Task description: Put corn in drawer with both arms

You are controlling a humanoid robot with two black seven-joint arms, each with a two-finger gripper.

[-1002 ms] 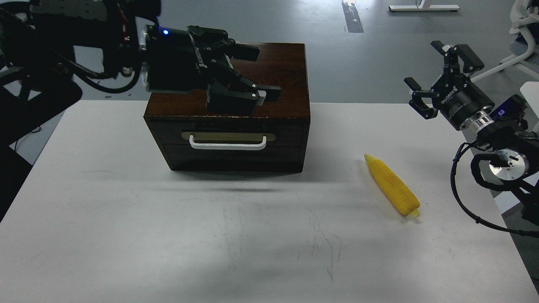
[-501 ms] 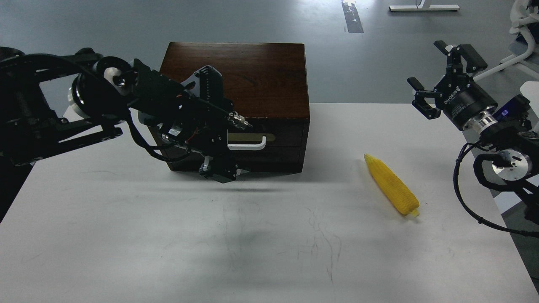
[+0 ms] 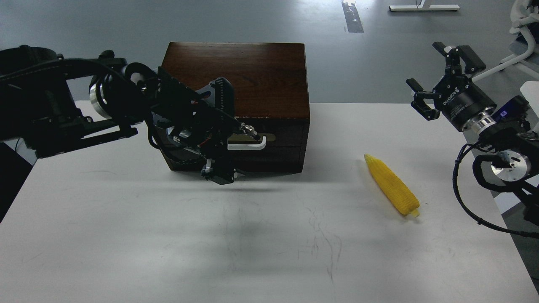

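The yellow corn (image 3: 392,185) lies on the white table (image 3: 126,235) at the right, pointed tip toward the box. The drawer (image 3: 278,139) of the dark brown wooden box (image 3: 252,71) is closed. Its white bar handle (image 3: 250,145) shows only at its right half. My left gripper (image 3: 220,139) is low in front of the drawer and covers the handle's left part. It is seen from behind, so its fingers cannot be told apart. My right gripper (image 3: 440,78) is open and empty, raised above the table's far right edge, apart from the corn.
The left arm's thick links (image 3: 63,113) reach across the table's left rear. Cables hang from the right arm (image 3: 501,160) at the table's right edge. Grey floor lies behind the table.
My left arm dropped from above the box to the drawer front, then edged right toward the handle. The right gripper barely shifted. Corn and drawer have not moved.
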